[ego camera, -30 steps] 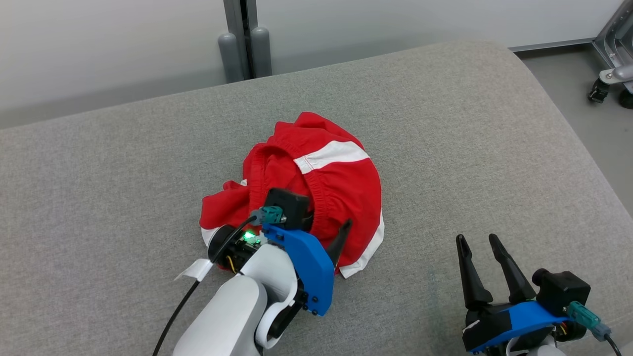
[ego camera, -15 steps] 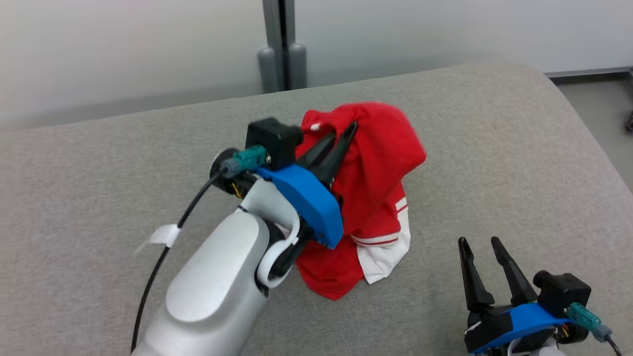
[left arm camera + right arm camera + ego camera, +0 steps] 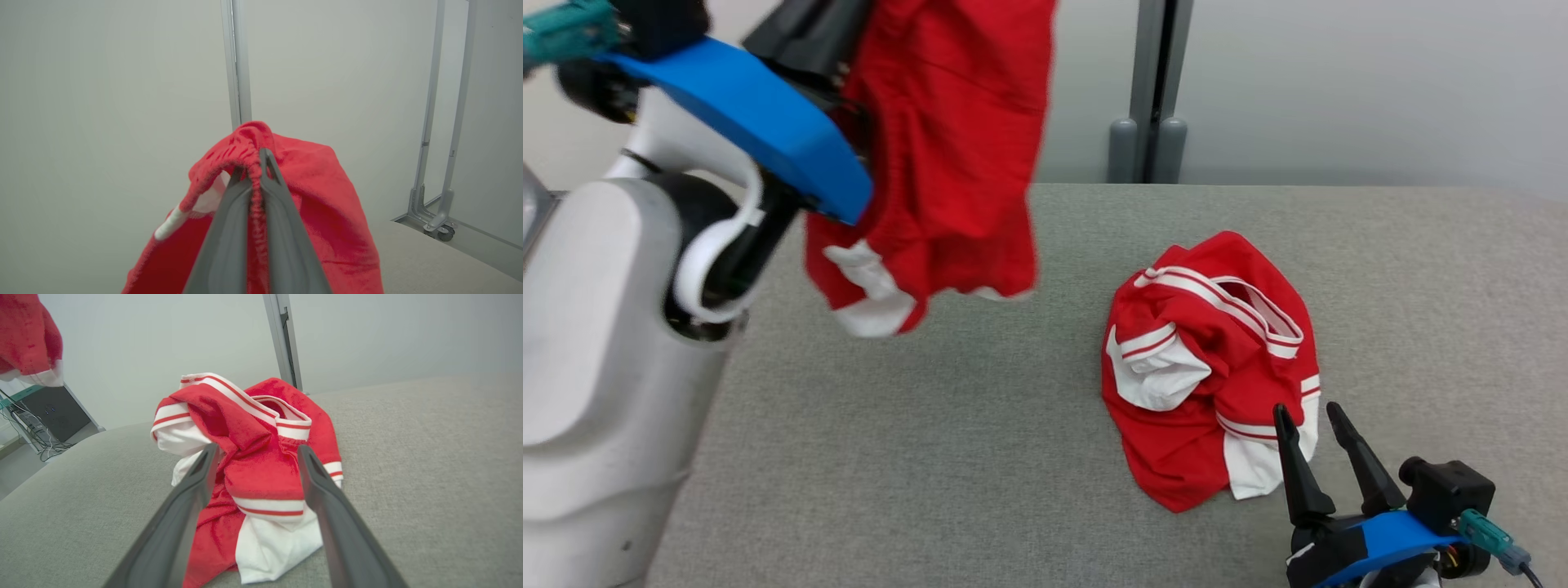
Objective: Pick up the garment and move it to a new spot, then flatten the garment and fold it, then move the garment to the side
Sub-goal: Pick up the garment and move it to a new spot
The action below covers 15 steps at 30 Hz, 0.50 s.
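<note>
Raised since the earlier frame, the red garment (image 3: 947, 163) hangs clamped in the fingers of the left gripper (image 3: 251, 163). Fingers of the right gripper (image 3: 1305, 408) stand wide near a second garment (image 3: 1209, 384) on the cushion (image 3: 931, 457).

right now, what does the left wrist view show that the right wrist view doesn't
Left wrist: the left tool shut on the waistband of the shorts, and a wheeled frame by the wall.
Right wrist: the right tool open, aimed at a striped garment lying crumpled, plus cables on the floor.
Both: the red shorts hanging, the grey cushion and the wall post.
</note>
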### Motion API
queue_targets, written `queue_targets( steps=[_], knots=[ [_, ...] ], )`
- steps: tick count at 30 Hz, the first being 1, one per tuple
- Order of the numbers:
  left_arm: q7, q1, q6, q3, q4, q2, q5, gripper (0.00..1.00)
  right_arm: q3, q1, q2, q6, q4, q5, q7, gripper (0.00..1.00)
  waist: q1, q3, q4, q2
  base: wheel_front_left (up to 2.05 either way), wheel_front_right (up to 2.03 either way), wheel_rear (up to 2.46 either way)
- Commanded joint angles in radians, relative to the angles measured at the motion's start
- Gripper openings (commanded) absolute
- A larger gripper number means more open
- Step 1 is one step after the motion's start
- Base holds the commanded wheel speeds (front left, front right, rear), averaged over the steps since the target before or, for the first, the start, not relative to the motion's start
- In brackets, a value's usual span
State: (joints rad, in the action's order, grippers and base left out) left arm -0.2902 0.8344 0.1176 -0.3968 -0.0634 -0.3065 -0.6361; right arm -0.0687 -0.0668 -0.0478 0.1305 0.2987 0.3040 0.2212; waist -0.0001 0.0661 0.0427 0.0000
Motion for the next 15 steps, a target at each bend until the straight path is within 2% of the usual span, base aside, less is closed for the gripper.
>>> queue_targets(
  steps=[1, 6, 8, 15],
  knots=[
    [-0.016, 0.026, -0.009, 0.035, -0.003, -0.050, -0.001, 0.00, -0.003, 0.000, -0.005, 0.000, -0.008, 0.008, -0.003, 1.00, 0.0001, 0.021, 0.042, 0.0000, 0.00, 0.00, 0.00],
    [-0.031, 0.040, -0.016, 0.111, -0.039, -0.159, -0.001, 0.00, -0.013, -0.019, -0.005, 0.000, -0.018, -0.001, -0.007, 1.00, 0.0001, 0.060, 0.086, 0.0000, 0.00, 0.00, 0.00],
    [-0.025, 0.034, -0.033, 0.146, -0.061, -0.203, 0.010, 0.00, -0.019, -0.030, -0.005, 0.000, -0.027, -0.002, -0.011, 1.00, 0.0001, 0.086, 0.091, 0.0000, 0.00, 0.00, 0.00],
    [0.051, -0.027, -0.102, 0.240, -0.168, -0.293, 0.046, 0.00, -0.027, -0.070, -0.005, 0.000, -0.088, -0.037, -0.031, 1.00, 0.0001, 0.202, 0.092, 0.0000, 0.00, 0.00, 0.00]
  ],
)
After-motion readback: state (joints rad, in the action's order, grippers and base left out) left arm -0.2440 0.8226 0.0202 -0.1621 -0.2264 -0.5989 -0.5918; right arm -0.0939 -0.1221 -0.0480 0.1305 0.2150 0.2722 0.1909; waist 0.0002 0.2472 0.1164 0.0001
